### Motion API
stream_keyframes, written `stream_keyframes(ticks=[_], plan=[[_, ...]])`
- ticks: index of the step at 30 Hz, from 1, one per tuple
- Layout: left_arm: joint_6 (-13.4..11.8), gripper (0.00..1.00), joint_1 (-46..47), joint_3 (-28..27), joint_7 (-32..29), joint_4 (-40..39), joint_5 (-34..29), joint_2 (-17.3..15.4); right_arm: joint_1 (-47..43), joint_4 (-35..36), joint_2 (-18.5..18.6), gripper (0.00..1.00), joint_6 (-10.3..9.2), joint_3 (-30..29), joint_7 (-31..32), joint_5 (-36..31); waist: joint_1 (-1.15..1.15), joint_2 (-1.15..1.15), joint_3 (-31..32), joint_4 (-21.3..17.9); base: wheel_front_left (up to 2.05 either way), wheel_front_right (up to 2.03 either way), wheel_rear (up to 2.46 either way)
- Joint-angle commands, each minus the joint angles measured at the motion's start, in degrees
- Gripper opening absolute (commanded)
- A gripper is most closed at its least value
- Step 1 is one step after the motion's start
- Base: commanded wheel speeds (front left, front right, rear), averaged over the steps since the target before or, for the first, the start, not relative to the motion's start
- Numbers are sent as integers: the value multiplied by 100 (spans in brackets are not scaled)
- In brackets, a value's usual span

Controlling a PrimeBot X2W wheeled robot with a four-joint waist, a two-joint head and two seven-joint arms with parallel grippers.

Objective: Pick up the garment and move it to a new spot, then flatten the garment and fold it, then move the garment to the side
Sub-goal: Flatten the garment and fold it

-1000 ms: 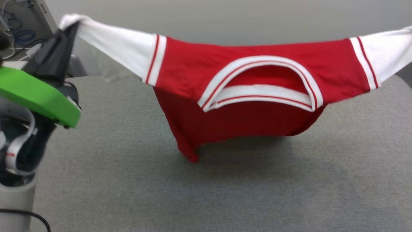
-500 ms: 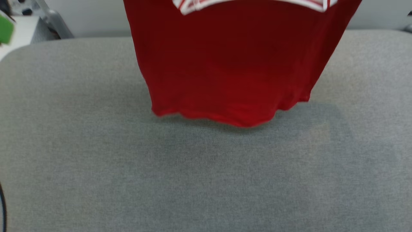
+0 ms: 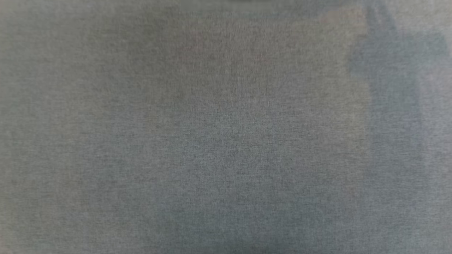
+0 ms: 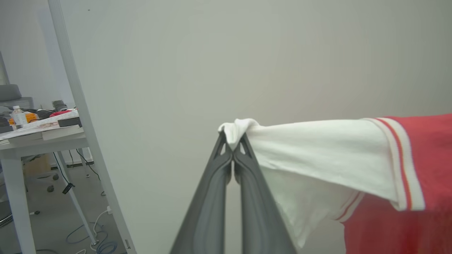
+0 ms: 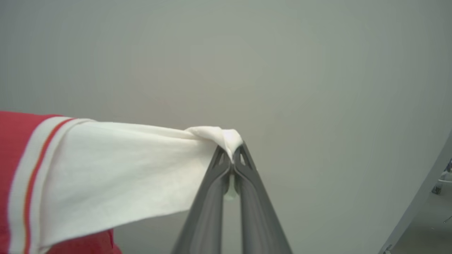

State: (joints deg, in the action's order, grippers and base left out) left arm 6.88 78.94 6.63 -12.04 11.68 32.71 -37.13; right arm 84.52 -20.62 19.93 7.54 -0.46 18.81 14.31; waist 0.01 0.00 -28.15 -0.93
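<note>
On the left wrist cam, the left gripper (image 4: 233,144) has its two dark fingers pinched together on the bunched tip of one white sleeve, just left of frame centre. From there the garment (image 4: 317,155) stretches off to the right: white sleeve first, then the red-and-white striped trim, then the red body running out at the right edge. The sleeve sags a bit below the pinch, and the whole thing hangs in the air in front of a plain pale wall.

The right wrist cam is pretty much the mirror of that. The right gripper (image 5: 232,151) is clamped shut on the other white sleeve tip near mid-frame, and the shirt trails away to the left, with red showing at the far left edge.

The head cam is looking at a grey woven surface (image 3: 226,127). It's blurry, with a darker shadowy patch at upper right.

On the left side of the left wrist frame there's a slanted white post (image 4: 81,116), a cluttered table (image 4: 42,144) and cables (image 4: 102,243) on the floor.
</note>
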Motion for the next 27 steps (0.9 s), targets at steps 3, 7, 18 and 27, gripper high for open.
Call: stream_keyframes(ticks=[3,7,18,27], plan=[[30,0,678,101,434,542,-138,27,596,-482,-157,0,-5,-51,-428,-291,-1,0,-908,-64,0,0,0],[44,0,1105,240,966,1122,-196,149,1017,-1015,-327,0,-5,-135,-808,-503,-1,0,-1081,8,0,0,0],[59,0,417,919,1968,1986,299,386,529,-1940,-343,0,-5,-100,-1388,-596,-1,0,-1031,261,0,0,0],[60,0,-1188,1375,2316,2191,1024,549,-759,-2425,-187,0,-5,203,-1514,-206,-1,0,-404,311,0,0,0]])
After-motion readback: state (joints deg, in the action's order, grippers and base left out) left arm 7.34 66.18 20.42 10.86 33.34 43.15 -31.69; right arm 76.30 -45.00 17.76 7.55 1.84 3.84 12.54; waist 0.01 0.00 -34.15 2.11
